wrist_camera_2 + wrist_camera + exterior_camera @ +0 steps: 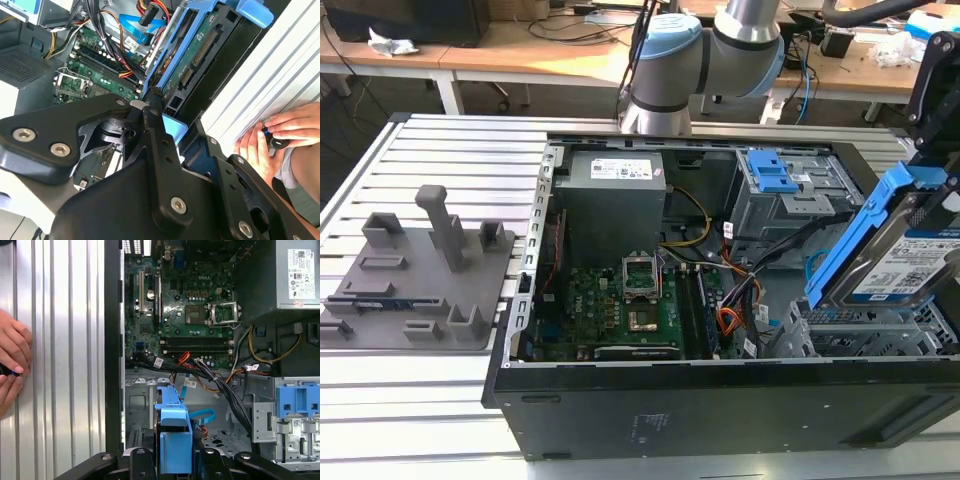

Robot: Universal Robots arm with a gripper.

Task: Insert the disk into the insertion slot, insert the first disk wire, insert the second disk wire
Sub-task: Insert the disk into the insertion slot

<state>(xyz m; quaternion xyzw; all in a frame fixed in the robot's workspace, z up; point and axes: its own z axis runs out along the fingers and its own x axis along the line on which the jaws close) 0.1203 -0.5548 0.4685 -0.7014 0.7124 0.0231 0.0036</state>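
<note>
Now | fingers (141, 462) clamped on tilted disk (905, 265) | slatted metal table (440, 150) | wooden desks (550, 55) behind

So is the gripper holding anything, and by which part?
Yes. The gripper holds the disk, its fingers pinching one end of the disk's blue frame.

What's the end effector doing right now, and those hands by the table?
End effector: closed on the disk, held tilted over the computer case.
Person's hands: together around a small dark object.
</note>
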